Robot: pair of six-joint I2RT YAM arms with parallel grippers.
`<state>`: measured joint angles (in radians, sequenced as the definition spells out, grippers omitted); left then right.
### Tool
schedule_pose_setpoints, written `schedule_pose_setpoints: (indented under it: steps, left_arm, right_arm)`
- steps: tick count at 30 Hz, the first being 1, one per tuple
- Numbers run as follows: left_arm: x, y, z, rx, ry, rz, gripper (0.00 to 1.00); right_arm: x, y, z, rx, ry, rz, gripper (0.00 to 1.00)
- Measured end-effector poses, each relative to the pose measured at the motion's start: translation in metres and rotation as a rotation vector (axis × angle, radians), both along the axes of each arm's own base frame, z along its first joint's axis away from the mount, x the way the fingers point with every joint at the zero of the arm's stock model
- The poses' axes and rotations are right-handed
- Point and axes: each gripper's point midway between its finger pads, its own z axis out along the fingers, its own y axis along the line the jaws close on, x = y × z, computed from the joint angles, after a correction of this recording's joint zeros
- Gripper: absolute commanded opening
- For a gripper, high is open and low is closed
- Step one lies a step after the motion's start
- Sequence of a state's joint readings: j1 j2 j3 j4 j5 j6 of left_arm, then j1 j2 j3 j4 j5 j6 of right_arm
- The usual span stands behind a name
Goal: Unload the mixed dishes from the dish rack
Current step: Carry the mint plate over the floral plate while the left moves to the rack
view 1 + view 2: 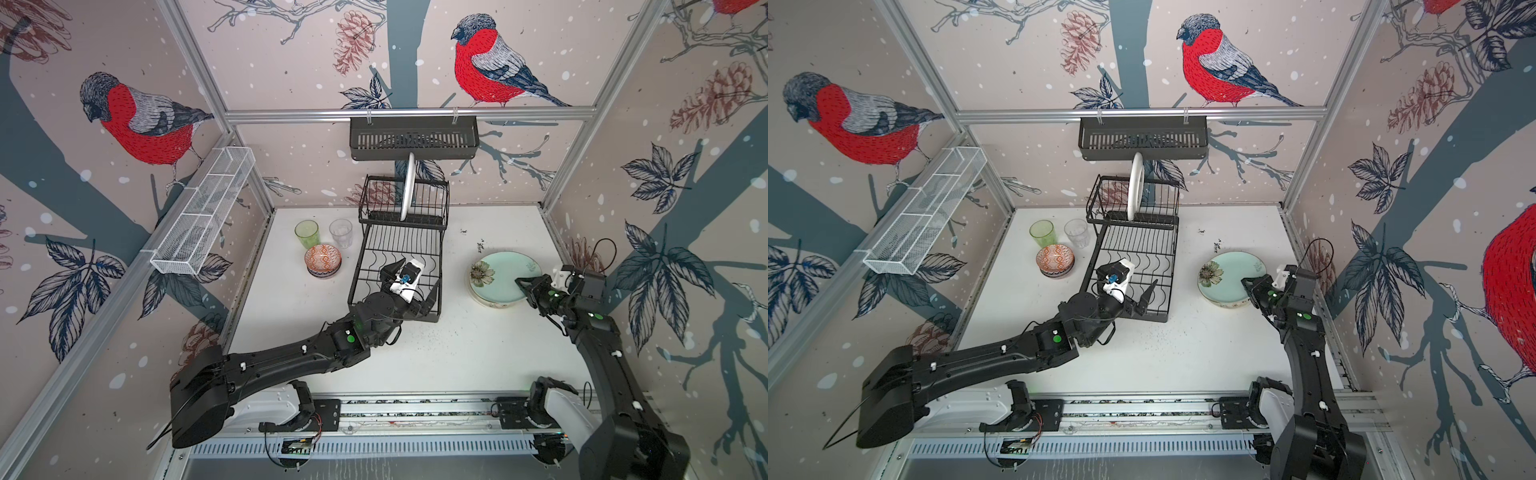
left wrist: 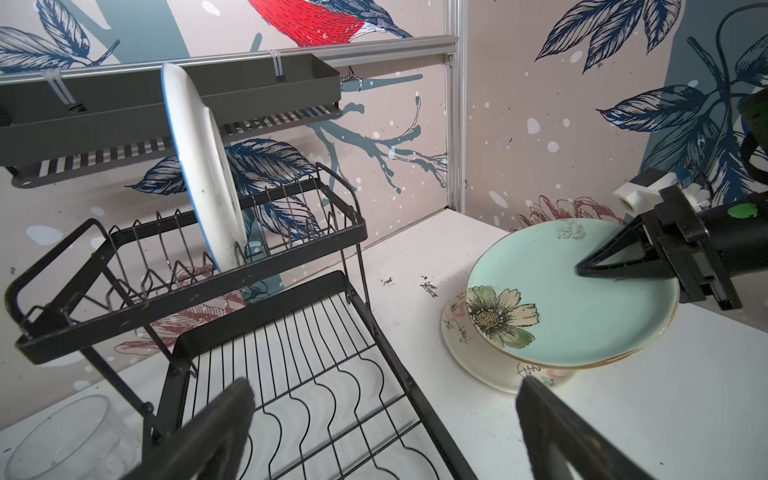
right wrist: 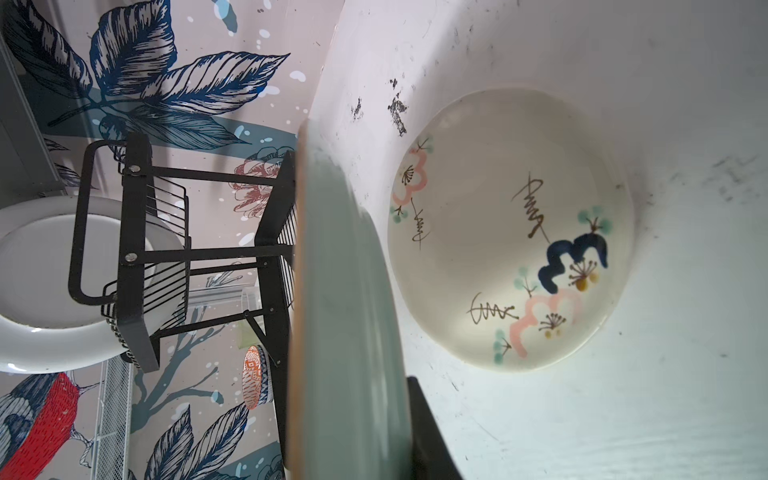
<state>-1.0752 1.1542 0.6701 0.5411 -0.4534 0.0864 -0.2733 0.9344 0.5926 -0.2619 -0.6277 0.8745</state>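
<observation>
L gripper [image 2: 384,386] hangs over the dish rack [image 1: 382,217], above its lower flat tier, jaws spread wide w/ nothing in them. R gripper [image 1: 524,284], right of rack, is clamped on rim of mint plate [image 1: 505,276], which tilts over a cream patterned dish [image 3: 478,232]; contact btwn them unclear. One white plate [image 1: 408,187] stands upright in rack's upper tier. Left of rack: green tumbler [image 1: 307,235], clear tumbler [image 1: 341,232], bowl stack [image 1: 323,258].
</observation>
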Motion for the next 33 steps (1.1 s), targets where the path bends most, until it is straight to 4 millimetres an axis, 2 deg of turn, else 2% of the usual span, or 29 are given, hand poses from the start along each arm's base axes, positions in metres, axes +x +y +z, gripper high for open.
schedule_pose_setpoints:
  steps: [5, 15, 25, 33]
  left_arm:
    - [-0.007, 0.014, 0.000, -0.029, 0.001, -0.006, 0.98]
    - [-0.012, 0.010, -0.011, -0.040, 0.015, -0.047, 0.98]
    - [-0.010, 0.015, -0.020, -0.033, 0.018, -0.023, 0.98]
    - [-0.009, 0.022, -0.014, -0.056, 0.004, 0.004, 0.98]
  right_arm:
    - [0.000, -0.001, -0.002, -0.020, -0.008, 0.003, 0.00]
    - [0.007, -0.005, -0.030, -0.029, 0.067, 0.001, 0.00]
    - [0.019, -0.006, -0.047, -0.041, 0.089, 0.005, 0.00]
    - [0.026, -0.002, -0.061, -0.044, 0.119, 0.021, 0.00]
